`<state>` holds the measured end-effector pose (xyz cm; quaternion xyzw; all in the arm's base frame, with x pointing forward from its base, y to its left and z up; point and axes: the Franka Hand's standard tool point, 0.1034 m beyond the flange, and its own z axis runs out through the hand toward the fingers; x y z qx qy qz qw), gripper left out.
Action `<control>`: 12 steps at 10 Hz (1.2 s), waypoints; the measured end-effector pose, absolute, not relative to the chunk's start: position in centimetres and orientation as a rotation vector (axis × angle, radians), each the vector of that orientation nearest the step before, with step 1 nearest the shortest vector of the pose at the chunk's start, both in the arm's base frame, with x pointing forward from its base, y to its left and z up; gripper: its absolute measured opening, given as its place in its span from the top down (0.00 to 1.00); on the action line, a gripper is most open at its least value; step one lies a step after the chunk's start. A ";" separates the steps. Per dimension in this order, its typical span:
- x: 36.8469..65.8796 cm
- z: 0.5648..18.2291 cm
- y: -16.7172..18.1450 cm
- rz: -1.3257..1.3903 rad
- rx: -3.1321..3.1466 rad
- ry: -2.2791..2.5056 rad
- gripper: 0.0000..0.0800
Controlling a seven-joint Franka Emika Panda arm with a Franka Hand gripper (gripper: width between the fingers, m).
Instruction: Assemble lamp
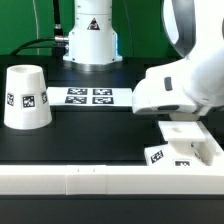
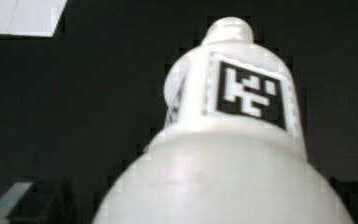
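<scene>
In the wrist view the white bulb (image 2: 220, 130) fills the frame. Its ball end sits between my gripper's (image 2: 197, 208) dark fingers and its tagged neck points away. The jaws look closed against the ball's sides. In the exterior view my gripper (image 1: 170, 105) hangs just above the flat square base (image 1: 188, 143) at the front right, and the hand hides the bulb. The tapered shade (image 1: 26, 97) stands mouth down at the exterior view's left, well apart from the gripper.
The marker board (image 1: 90, 96) lies in the middle at the back. The arm's pedestal (image 1: 90, 40) stands behind it. A white rail (image 1: 100, 180) runs along the table's front edge. A white corner (image 2: 16, 18) shows behind the bulb in the wrist view.
</scene>
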<state>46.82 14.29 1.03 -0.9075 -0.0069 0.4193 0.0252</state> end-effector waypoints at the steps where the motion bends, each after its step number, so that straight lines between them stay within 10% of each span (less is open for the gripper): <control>1: 46.8 0.9 14.3 1.299 -2.807 -0.013 0.13; 8: 47.1 1.1 14.0 1.289 -2.807 -0.041 0.28; 12: 49.3 6.7 12.4 1.193 -2.797 -0.253 0.28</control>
